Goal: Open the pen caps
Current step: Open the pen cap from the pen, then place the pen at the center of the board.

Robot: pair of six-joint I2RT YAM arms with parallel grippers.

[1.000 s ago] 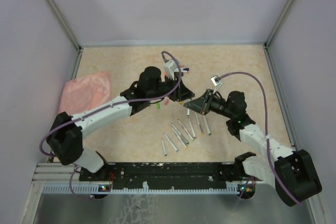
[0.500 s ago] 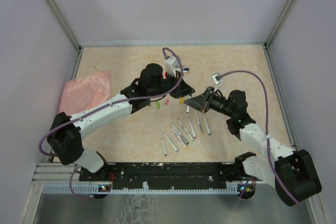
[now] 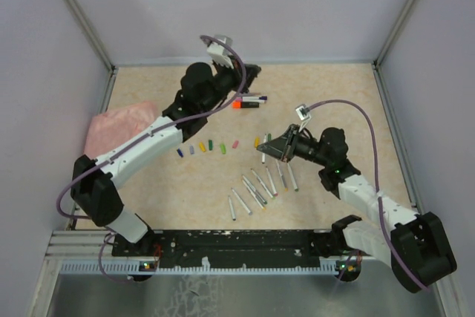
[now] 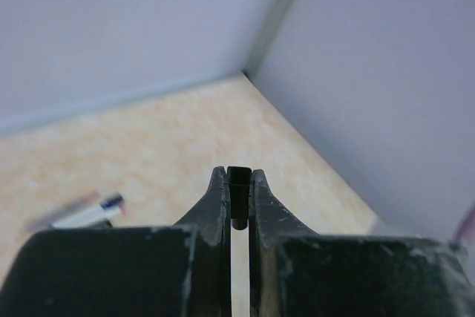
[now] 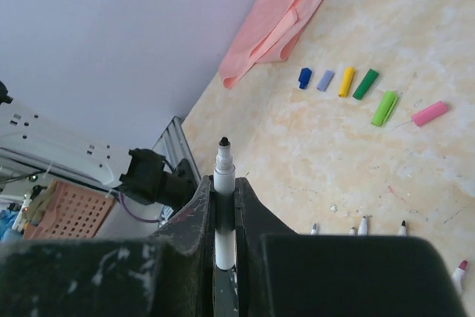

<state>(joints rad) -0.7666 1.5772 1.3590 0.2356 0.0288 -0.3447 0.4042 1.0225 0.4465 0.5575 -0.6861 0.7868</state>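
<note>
The left gripper (image 4: 237, 183) is pinched shut on a small black cap (image 4: 237, 206), raised near the back wall (image 3: 245, 12). The right gripper (image 5: 224, 183) clamps a white pen (image 5: 224, 165), its long axis running along the fingers and its bare black tip poking past them. The row of loose caps (image 3: 215, 146) lies on the table (image 3: 334, 87), below the left gripper and nearer the robot. Four other pens (image 3: 251, 99), apparently capped, lie just beneath the left gripper, so that arm is nearer them.

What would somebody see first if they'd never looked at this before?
Probably the row of colourful pen caps lined up on the table, with a pink cloth lying off to their left. Then the right gripper pinching a white pen with its tip bare, and the left gripper, up near the back wall, shut on a tiny black cap.
</note>
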